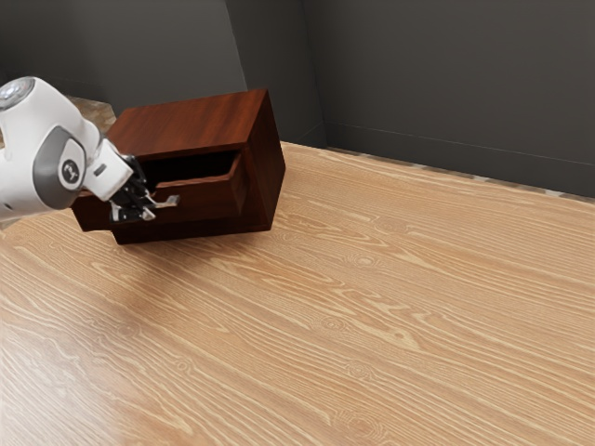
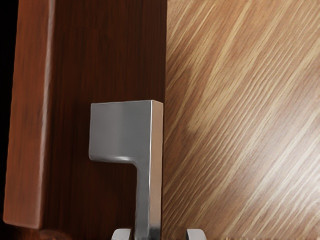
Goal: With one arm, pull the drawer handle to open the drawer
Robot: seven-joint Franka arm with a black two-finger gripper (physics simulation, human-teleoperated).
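Your black two-finger gripper [image 1: 141, 210] sat at the silver L-shaped metal handle [image 1: 168, 200]; couldn't tell if it was clamped or apart. One handle, one dark wooden drawer [image 1: 200, 190], partly out of one dark wooden cabinet [image 1: 232, 121] on the light wood surface [image 1: 372, 307].

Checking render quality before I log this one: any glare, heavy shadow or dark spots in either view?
Exterior view: even, soft light; a pale sheen on the table at lower left, a thin shadow under the cabinet, its open cavity dark. Wrist view: soft gleam on the metal handle, faint shadow on the table beside the drawer front; nothing washed out.
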